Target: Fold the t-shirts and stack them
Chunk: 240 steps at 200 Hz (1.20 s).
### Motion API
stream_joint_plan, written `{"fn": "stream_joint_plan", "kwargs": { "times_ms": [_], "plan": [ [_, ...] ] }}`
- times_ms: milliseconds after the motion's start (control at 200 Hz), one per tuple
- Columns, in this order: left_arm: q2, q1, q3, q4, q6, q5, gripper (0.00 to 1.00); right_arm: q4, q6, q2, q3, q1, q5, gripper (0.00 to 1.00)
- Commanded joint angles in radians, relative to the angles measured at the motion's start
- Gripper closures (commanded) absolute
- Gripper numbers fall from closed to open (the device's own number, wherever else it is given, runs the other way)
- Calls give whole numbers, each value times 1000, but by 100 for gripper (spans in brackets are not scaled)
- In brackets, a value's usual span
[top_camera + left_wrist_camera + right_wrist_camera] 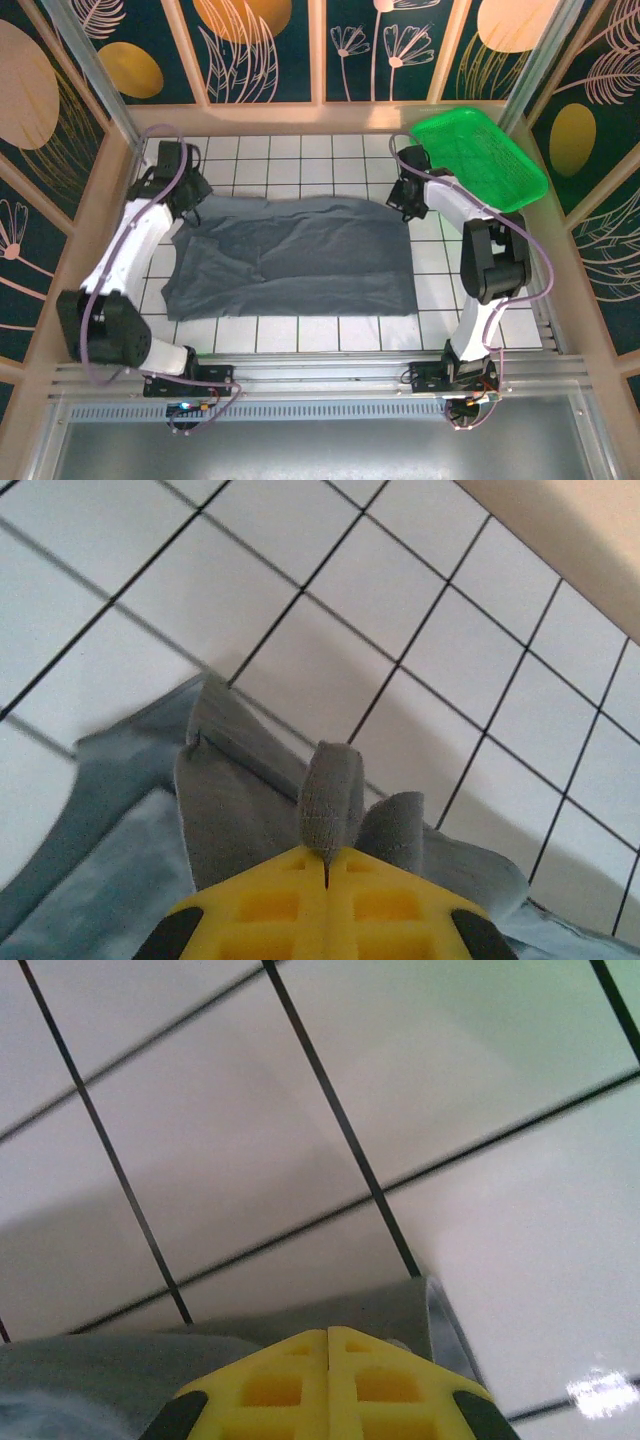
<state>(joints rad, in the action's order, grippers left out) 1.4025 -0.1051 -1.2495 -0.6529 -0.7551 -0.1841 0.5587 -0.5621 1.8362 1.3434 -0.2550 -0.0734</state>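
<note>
T-shirt (290,260) spread, far edge raised, centre of table (440,300), long axis L-R. Left gripper (327,858) pinching far-left corner fold. Right gripper (328,1335) pressed shut at far-right edge, hold unconfirmed. Cloth lies nearward of both

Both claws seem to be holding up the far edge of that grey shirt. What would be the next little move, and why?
Probably carry both corners nearward together. The left gripper is shut on a pinch of the t-shirt, the right gripper is shut at its other far corner, and the cloth's far edge is already raised.
</note>
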Motion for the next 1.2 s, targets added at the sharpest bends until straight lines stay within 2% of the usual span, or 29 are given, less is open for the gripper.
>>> {"fn": "stream_joint_plan", "kwargs": {
  "times_ms": [0, 130, 335, 641, 1011, 1196],
  "plan": [
    [-102, -1, 118, -75, -75, -42, 100, 37, 47, -43, -45, 2, 30, 100],
    [-207, -1, 223, -123, -144, -65, 100, 58, 57, -49, -95, 4, 47, 100],
    [-307, -1, 283, -199, -206, -128, 100, 60, 42, -76, -160, 2, 52, 100],
    [-350, -1, 325, -313, -249, -208, 100, 82, 37, -165, -223, -4, 17, 100],
    [-384, -1, 413, -392, -372, -221, 100, 102, 22, -223, -316, -30, 34, 100],
    [-378, -1, 453, -401, -381, -212, 100, 110, 25, -243, -340, -32, 32, 100]
  ]
}}
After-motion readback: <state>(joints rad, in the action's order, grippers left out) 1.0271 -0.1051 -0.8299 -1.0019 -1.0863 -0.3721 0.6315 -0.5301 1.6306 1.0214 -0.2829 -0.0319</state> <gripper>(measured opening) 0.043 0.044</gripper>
